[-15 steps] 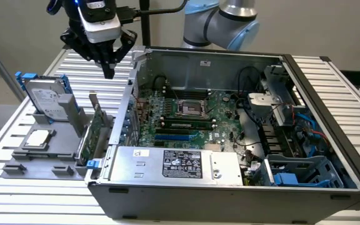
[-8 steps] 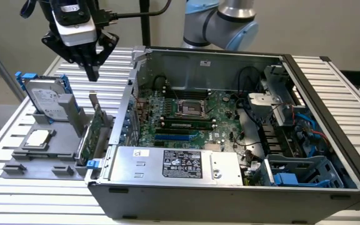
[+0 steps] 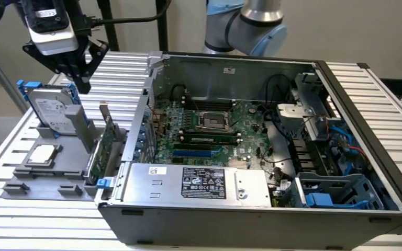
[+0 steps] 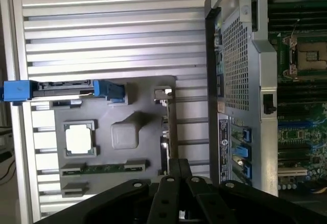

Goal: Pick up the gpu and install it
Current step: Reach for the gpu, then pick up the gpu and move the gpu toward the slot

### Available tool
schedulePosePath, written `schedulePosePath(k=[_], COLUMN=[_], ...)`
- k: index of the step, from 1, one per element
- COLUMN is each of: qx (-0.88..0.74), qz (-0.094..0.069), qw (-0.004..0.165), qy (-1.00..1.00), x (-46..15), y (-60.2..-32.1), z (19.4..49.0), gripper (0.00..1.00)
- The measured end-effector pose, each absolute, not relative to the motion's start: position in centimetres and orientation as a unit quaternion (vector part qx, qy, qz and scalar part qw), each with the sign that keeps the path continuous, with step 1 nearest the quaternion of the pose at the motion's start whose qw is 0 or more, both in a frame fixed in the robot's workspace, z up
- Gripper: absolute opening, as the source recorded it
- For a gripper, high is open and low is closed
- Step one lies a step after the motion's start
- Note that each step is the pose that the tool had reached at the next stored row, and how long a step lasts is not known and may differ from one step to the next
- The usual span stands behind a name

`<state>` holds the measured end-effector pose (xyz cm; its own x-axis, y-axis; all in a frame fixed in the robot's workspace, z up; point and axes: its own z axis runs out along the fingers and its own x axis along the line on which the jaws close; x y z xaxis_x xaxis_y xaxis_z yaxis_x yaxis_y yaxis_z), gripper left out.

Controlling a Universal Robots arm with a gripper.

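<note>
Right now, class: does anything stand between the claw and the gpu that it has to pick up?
Nothing visible does. The shut claw hangs in open air above the grey holder, where the gpu stands upright with its top edge free. The hard drive stands beside it, on the exterior view's left, not over it.

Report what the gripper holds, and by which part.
Nothing: the gripper hangs shut and empty, above and apart from the gpu.

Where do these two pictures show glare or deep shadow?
Exterior view: even light, with the computer case shadowed inside. Wrist view: the slatted table looks washed bright, the CPU chip gleams, the fingers are dark.
</note>
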<state>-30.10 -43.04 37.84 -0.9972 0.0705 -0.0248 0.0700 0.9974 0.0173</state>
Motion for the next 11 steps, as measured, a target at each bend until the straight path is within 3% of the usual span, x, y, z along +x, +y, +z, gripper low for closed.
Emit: schedulePosePath(k=[11], qx=[0.035], qz=[0.006], qw=[0.012], qy=[0.999], x=[-30.8], y=[-43.09], z=[37.72], gripper=[0.11])
